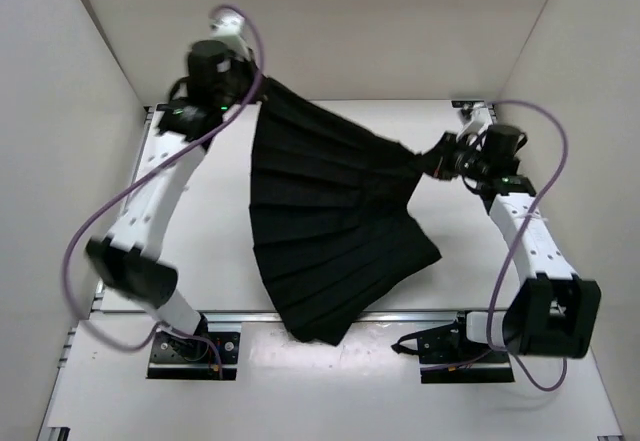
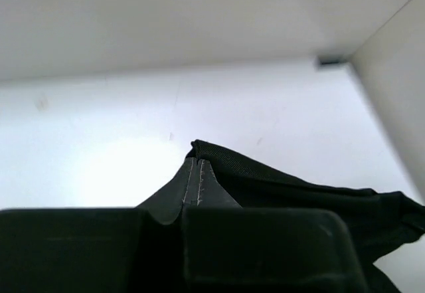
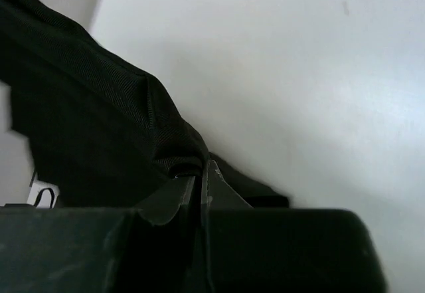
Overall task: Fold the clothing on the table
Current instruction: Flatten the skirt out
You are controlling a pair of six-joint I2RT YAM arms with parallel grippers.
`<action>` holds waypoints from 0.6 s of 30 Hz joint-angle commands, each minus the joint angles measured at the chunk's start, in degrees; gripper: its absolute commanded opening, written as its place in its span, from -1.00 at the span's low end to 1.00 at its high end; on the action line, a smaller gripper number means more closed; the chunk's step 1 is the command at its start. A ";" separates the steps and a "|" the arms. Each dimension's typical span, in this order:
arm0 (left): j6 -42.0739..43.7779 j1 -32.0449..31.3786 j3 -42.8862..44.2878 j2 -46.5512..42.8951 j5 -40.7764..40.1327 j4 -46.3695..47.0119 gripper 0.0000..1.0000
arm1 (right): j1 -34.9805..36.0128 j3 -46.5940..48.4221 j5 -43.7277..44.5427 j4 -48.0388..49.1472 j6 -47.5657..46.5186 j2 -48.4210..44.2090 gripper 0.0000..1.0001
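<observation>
Stretching from the left gripper (image 1: 252,99) across to the right gripper (image 1: 428,161), the clothing (image 1: 330,231) fans out below both hands, its pleated hem draped on the table (image 1: 215,211) toward the arm bases. It looks light and limp, matte rather than slick. I judge the pleats will splay or bunch unless the top band is kept taut, so the band's two ends, where the jaws bite now, are the sensible holds. Both grippers are clamped on that band: each wrist view shows the jaws pinched together with black cloth trapped at their tips. The left arm reaches far forward and appears raised, its hand close to the back wall. The right arm is bent at the elbow, its hand turned inward toward the left hand.
</observation>
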 commanded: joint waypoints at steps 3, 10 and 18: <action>-0.31 -0.40 -2.74 11.33 -1.94 3.64 -1.00 | -3.60 -6.79 1.98 8.67 2.04 4.89 -0.99; -1.10 -1.10 10.69 30.84 -3.87 2.16 -1.00 | -4.57 1.01 3.82 10.26 -0.14 20.45 -1.00; -4.80 0.48 25.12 40.98 -3.08 -0.39 0.75 | -6.60 12.54 6.98 10.43 -1.03 31.54 0.39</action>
